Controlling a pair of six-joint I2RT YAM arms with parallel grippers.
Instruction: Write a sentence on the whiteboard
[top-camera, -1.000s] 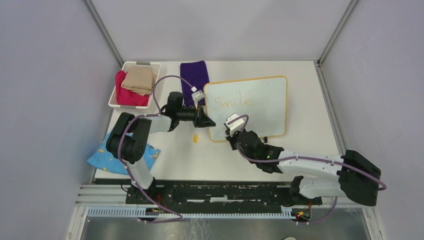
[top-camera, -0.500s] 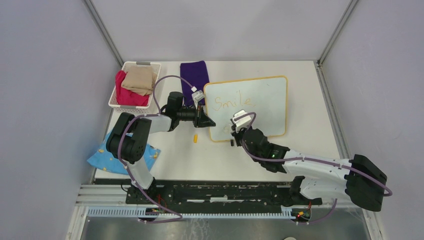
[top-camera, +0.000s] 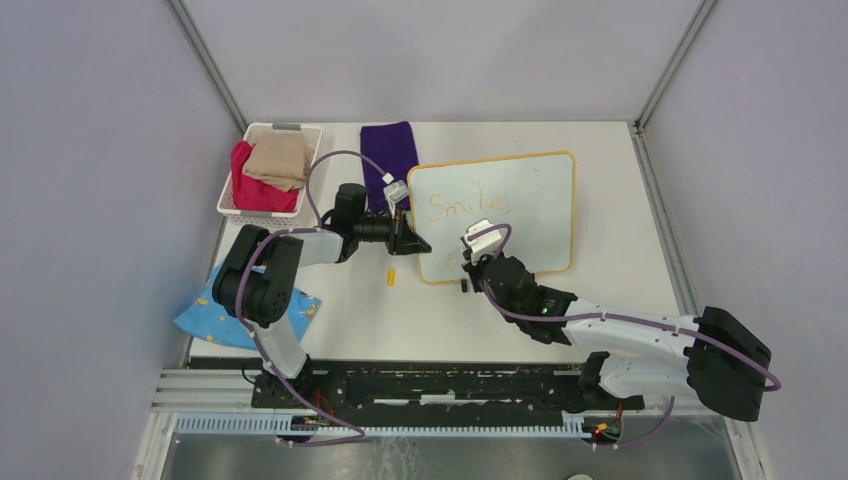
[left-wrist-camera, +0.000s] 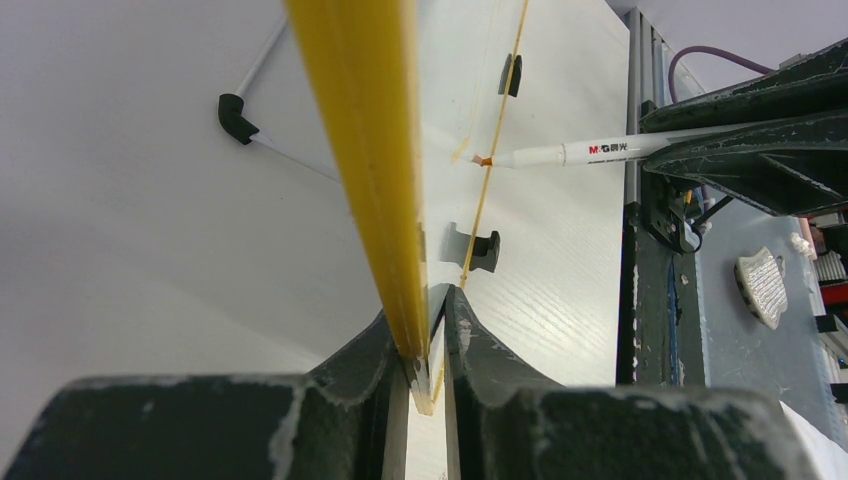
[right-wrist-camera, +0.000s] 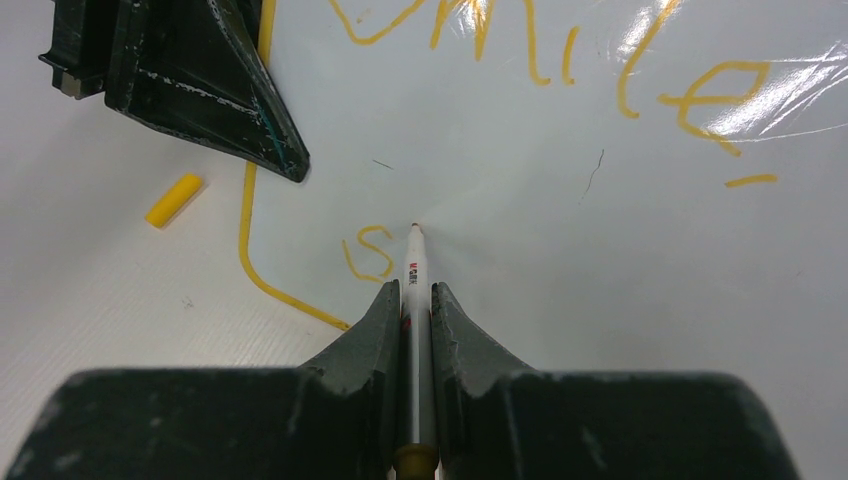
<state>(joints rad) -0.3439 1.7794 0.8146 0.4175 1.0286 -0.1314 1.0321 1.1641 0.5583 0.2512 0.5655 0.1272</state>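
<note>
The whiteboard (top-camera: 535, 195), white with a yellow-orange frame, stands propped at a slant on the table. It bears the sentence's first word "Smile," (right-wrist-camera: 560, 60) in orange, with a small "s" (right-wrist-camera: 368, 252) started below near the lower left corner. My left gripper (top-camera: 418, 245) is shut on the board's left frame edge (left-wrist-camera: 385, 180). My right gripper (right-wrist-camera: 416, 295) is shut on a white marker (right-wrist-camera: 415, 275), whose tip touches the board just right of the "s". The marker also shows in the left wrist view (left-wrist-camera: 590, 151).
A yellow marker cap (top-camera: 392, 277) lies on the table left of the board. A purple cloth (top-camera: 388, 150) lies behind the board's left corner. A white basket (top-camera: 233, 202) of cloths stands far left. A blue cloth (top-camera: 205, 318) lies near left.
My right gripper moved right and further onto the board with the marker a second ago, then held almost still. A small "s" now shows below "Smile,". The left arm has not moved.
</note>
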